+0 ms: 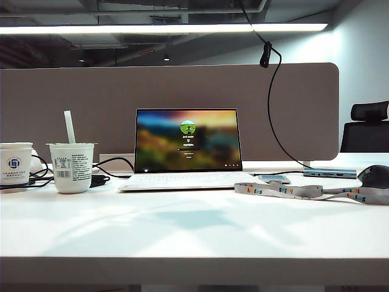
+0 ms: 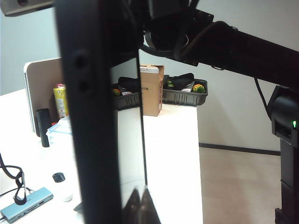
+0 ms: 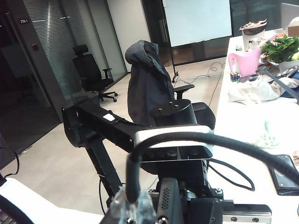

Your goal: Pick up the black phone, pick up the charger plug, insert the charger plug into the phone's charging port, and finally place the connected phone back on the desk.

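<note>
On the bench (image 1: 182,231) stand a laptop (image 1: 187,149), two cups and a lanyard; no arms show. Left wrist view: the left jaws clamp the phone (image 2: 100,116) upright above a hub (image 2: 27,204). Right wrist view: the right jaws read together, unseen; a thick cable (image 3: 196,140) crosses nearby.

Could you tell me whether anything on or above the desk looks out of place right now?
The black phone is off the desk, held upright and edge-on right in front of the left wrist camera. Neither gripper shows over the desk in the exterior view. Nothing looks spilled or damaged.

Ext cam low, front-on to desk (image 1: 194,231)
</note>
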